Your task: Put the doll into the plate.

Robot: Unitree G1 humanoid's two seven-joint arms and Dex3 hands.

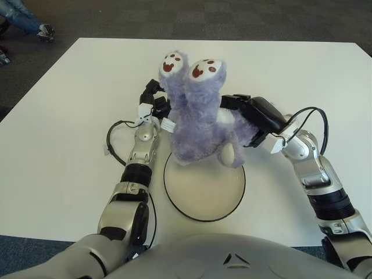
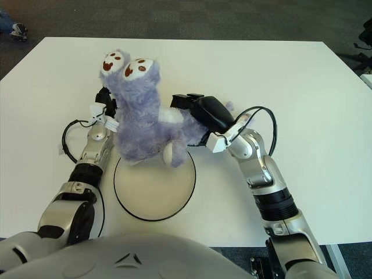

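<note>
White table (image 1: 64,116), right hand clasping doll (image 1: 195,116)

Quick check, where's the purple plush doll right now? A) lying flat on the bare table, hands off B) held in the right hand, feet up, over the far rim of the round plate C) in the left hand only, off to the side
B: the fuzzy purple plush doll is squeezed in the right hand, soles up, above the far rim of the round black-rimmed cream plate.

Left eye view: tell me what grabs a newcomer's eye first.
A fluffy purple plush doll stands upside down at the centre, its white soles with brown paw prints pointing up, clamped in the right robot hand. Just below it lies a round cream plate with a black rim on the white table.
</note>
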